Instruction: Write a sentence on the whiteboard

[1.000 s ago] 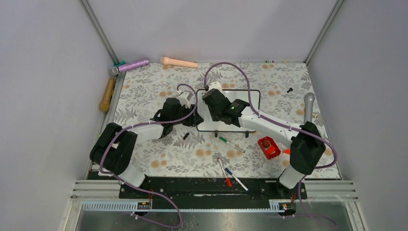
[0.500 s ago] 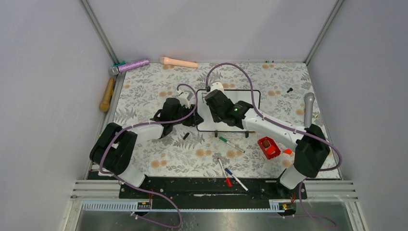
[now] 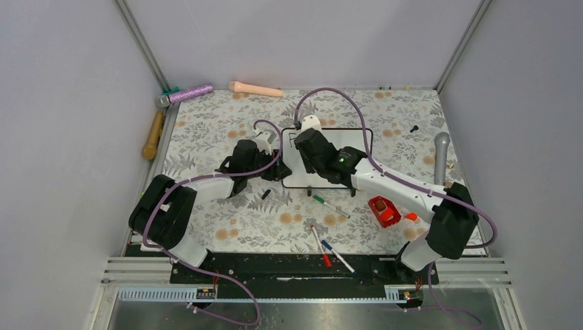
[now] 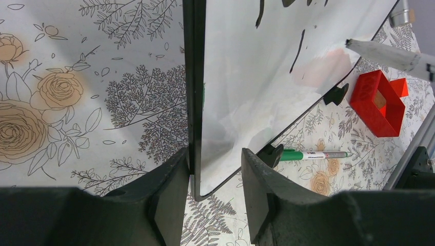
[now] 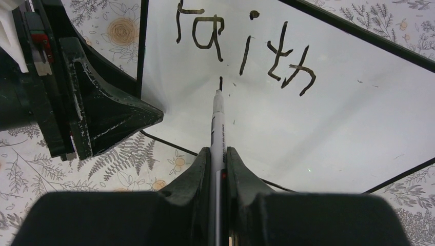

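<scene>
The whiteboard (image 3: 354, 141) stands tilted on its black feet at mid table. My left gripper (image 3: 278, 168) is part open at its left edge; in the left wrist view the fingers (image 4: 169, 174) straddle the black frame near the board's lower corner (image 4: 246, 77). My right gripper (image 5: 218, 151) is shut on a white marker (image 5: 217, 123) that points at the board (image 5: 318, 128). The sentence (image 5: 246, 51) reads "faith" in black along the top. A short black stroke (image 5: 221, 83) sits under it, just above the marker's tip.
A green marker (image 3: 331, 205), a red pen (image 3: 320, 245) and a blue pen (image 3: 338, 256) lie in front of the board. A red box (image 3: 383, 210) sits to the right, near a silver microphone (image 3: 440, 157). A purple microphone (image 3: 185, 93) and a wooden handle (image 3: 153, 135) lie at the far left.
The right arm's elbow has swung right and toward the near edge, and its wrist has shifted slightly over the board. The left arm has stayed still on the board's edge.
</scene>
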Robot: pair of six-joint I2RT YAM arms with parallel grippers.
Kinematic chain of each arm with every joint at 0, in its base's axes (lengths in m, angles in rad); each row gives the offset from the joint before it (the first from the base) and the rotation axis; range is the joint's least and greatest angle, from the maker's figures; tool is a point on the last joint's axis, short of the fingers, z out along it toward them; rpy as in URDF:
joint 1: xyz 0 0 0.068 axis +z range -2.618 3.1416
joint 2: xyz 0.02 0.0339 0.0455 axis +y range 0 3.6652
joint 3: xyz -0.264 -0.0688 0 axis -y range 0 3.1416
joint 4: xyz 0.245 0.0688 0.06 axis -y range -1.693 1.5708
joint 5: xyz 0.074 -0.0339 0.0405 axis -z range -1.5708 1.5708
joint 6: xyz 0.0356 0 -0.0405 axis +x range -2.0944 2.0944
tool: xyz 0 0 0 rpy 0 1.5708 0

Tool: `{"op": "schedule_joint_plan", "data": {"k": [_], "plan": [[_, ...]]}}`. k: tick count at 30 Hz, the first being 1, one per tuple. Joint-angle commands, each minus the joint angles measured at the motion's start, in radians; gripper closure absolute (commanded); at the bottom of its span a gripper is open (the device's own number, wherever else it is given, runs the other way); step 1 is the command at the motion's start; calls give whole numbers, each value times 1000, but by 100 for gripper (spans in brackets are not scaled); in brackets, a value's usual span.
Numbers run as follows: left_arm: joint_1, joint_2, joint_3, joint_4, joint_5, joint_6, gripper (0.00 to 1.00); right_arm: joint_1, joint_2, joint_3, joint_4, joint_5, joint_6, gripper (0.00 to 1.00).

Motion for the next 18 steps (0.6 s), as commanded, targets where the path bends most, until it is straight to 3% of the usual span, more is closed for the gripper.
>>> {"op": "schedule_joint_plan", "data": {"k": [1,18], "plan": [[-2,-9,26,61,44,-11,59,16,40,64,-11,53,-16,100],[0,-6,30,57,42,-10,59,16,96,103,-20,81,-37,100]]}}
